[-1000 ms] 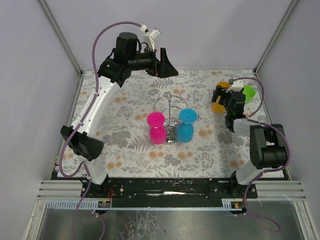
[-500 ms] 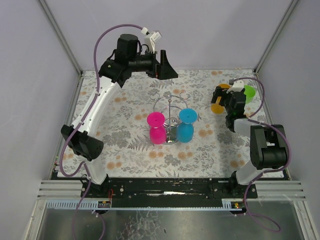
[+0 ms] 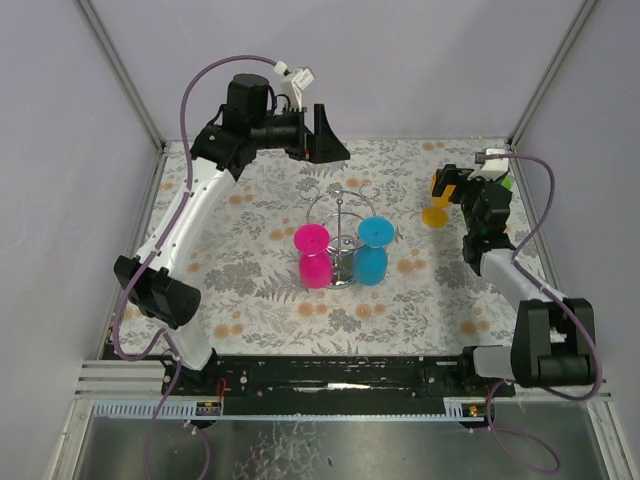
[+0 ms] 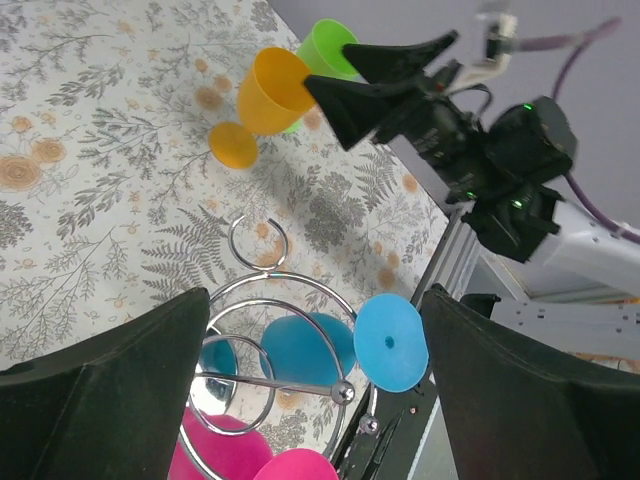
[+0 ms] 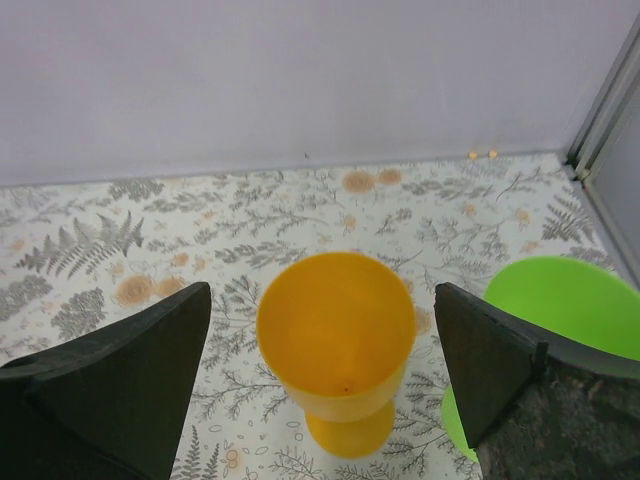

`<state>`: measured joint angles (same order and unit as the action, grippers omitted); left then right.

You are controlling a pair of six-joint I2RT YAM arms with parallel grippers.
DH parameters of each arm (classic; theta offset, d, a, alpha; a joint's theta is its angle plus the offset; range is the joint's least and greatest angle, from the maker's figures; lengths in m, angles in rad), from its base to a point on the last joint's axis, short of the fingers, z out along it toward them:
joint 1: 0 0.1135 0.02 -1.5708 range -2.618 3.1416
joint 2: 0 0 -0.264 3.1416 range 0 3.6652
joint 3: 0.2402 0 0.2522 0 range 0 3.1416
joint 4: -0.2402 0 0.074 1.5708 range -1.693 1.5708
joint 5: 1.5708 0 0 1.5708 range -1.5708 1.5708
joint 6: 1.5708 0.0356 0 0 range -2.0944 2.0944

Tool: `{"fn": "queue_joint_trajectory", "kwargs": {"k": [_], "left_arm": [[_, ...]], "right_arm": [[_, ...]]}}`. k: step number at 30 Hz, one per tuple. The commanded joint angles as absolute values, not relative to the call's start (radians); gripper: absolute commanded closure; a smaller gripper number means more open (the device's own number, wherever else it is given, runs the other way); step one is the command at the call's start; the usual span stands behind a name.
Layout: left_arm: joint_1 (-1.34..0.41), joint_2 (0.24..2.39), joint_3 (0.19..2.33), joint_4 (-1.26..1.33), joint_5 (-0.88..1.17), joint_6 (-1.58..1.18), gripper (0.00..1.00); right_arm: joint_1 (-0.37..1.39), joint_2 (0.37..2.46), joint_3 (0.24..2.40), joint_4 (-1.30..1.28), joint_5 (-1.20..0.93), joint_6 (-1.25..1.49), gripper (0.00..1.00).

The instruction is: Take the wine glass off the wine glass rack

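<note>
Our right pincer (image 5: 322,300) is spread apart and empty. The orange glass (image 5: 337,330) stands just ahead between its fingers, with the green glass (image 5: 565,300) to its right. Our left pincer (image 4: 315,300), also apart, hovers above the wine glass rack (image 3: 341,222). We judge two glasses removed; the pink glass (image 3: 313,255) and the blue glass (image 3: 373,250) hang below it, not yet taken.
</note>
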<state>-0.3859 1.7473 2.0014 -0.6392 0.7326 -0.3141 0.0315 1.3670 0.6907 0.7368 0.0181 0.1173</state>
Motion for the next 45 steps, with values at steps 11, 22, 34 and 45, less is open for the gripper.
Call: {"fn": "queue_joint_trajectory", "kwargs": {"k": [11,22,34,45], "left_arm": [[-0.086,1.410,1.482,-0.465,0.971,-0.754,0.14],[-0.080,1.257,1.095,-0.383,1.087,-0.873,0.24],[-0.132,1.300,1.017,-0.322,1.132,-0.884,0.36],[-0.187,1.296,0.954,-0.171,1.103,-0.990,0.58]], "right_arm": [[0.020,0.920,0.989,0.042,0.047,0.181,0.01],[0.020,0.783,1.005,-0.145,0.019,0.193,0.01],[0.020,0.772,0.998,-0.146,0.006,0.197,0.01],[0.020,0.786,1.005,-0.143,0.002,0.178,0.01]]}}
